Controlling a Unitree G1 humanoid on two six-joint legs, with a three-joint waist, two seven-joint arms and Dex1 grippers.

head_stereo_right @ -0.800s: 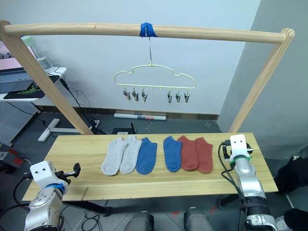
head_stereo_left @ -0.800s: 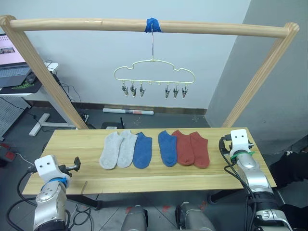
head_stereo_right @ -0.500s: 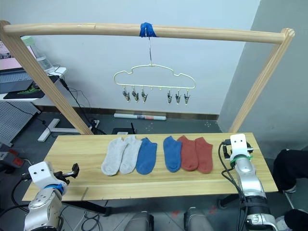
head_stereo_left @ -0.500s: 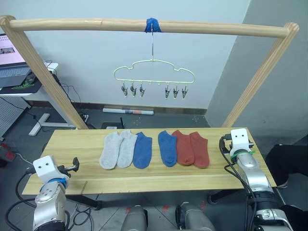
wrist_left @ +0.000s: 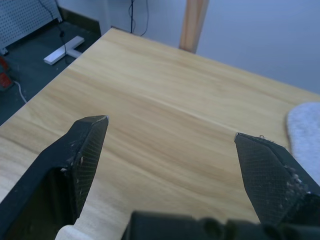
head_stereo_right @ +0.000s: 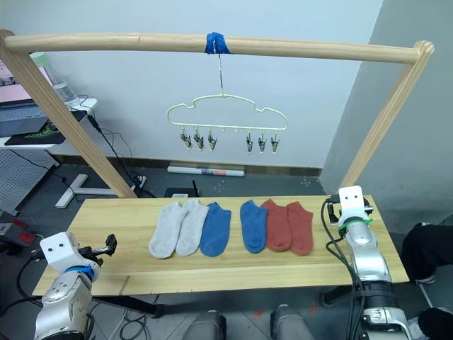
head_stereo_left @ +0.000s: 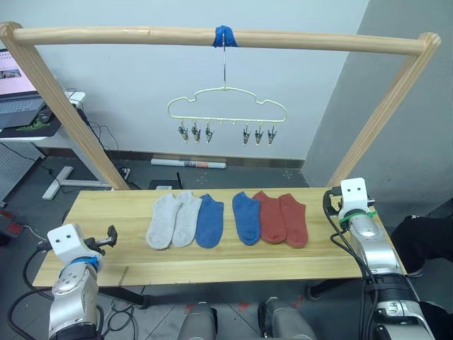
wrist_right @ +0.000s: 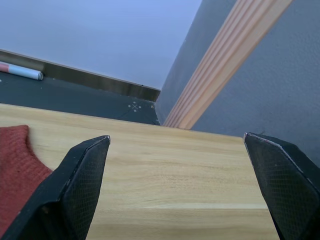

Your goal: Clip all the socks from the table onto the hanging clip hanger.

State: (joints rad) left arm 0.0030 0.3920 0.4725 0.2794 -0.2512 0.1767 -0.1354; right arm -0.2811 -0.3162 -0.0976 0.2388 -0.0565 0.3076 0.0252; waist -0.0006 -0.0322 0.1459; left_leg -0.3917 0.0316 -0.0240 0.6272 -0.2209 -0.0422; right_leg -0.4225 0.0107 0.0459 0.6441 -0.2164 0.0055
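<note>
Six socks lie in a row on the light wood table [head_stereo_left: 212, 263]: two light grey socks [head_stereo_left: 170, 219] on the left, two blue socks [head_stereo_left: 210, 220] in the middle, two rust red socks [head_stereo_left: 282, 218] on the right. Above them the pale yellow-green clip hanger [head_stereo_left: 226, 106] hangs by its hook from the pole, its metal clips [head_stereo_left: 195, 132] holding nothing. My left gripper [wrist_left: 170, 132] is open over the table's front left corner, with a grey sock's edge [wrist_left: 305, 130] off to its side. At the table's right end my right gripper [wrist_right: 175, 142] is open, near a red sock [wrist_right: 15, 165].
A round wooden pole frame [head_stereo_left: 226, 37] spans the table, with slanted legs at the left [head_stereo_left: 71, 113] and right [head_stereo_left: 382, 113]. Blue tape [head_stereo_left: 224, 35] holds the hanger's hook. A laptop [head_stereo_left: 18, 99] sits on a side desk at the far left. Cables lie on the floor behind.
My right gripper has shifted slightly toward the table's far edge. The left gripper has barely moved. Socks and hanger are as before.
</note>
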